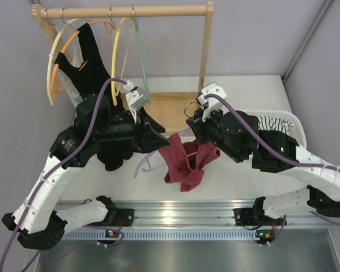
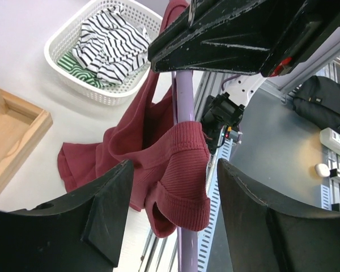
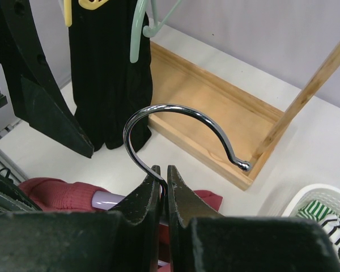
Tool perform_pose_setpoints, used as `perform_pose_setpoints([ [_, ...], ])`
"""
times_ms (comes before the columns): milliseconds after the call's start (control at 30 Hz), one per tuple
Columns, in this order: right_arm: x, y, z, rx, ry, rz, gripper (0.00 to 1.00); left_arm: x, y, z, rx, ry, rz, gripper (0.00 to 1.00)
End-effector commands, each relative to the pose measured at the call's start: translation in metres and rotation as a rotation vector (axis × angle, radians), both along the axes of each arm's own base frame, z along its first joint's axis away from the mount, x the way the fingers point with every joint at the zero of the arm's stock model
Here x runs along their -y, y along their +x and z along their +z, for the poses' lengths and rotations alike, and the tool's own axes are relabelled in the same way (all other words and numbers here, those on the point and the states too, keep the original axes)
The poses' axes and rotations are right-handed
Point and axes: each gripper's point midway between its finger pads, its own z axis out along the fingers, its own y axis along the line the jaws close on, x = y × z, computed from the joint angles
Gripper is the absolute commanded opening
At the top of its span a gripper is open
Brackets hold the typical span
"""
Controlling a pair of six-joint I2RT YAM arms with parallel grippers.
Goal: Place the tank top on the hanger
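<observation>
The maroon tank top (image 1: pixel 184 164) is draped over the lavender hanger (image 1: pixel 144 165), bunched around one arm and hanging above the table. My right gripper (image 3: pixel 164 175) is shut on the neck of the hanger's metal hook (image 3: pixel 175 107), which curves up past the fingertips. From the left wrist, the lavender hanger (image 2: pixel 185 96) runs down between my fingers with the tank top (image 2: pixel 158 153) folded over it. My left gripper (image 2: pixel 175 204) is open wide on either side of that fold, touching neither cloth nor hanger. In the top view the left gripper (image 1: pixel 160 135) sits just left of the top.
A wooden rack (image 1: pixel 130 11) at the back holds yellow (image 1: pixel 116 51), orange and pale green (image 1: pixel 140 62) hangers and a black garment (image 1: pixel 93 68). Its wooden base (image 1: pixel 170 107) lies behind the grippers. A white basket (image 1: pixel 292 122) with striped cloth (image 2: pixel 110 42) stands on the right.
</observation>
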Motion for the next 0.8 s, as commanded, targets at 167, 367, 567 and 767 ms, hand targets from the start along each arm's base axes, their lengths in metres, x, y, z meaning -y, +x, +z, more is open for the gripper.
perform_pose_setpoints([
  [167, -0.004, -0.003, 0.024, 0.022, 0.074, 0.008, 0.00, 0.003, -0.004, -0.005, 0.018, -0.016, -0.037, 0.66],
  [367, -0.011, -0.001, 0.020, 0.018, 0.054, 0.009, 0.00, 0.004, -0.003, -0.014, 0.002, -0.010, -0.031, 0.66],
  [567, -0.017, 0.001, 0.017, 0.017, 0.039, 0.003, 0.00, 0.004, -0.006, -0.030, -0.015, 0.017, -0.034, 0.63],
  [767, -0.021, 0.003, 0.016, 0.020, 0.027, 0.004, 0.00, 0.003, -0.004, -0.045, -0.020, 0.038, -0.015, 0.60],
])
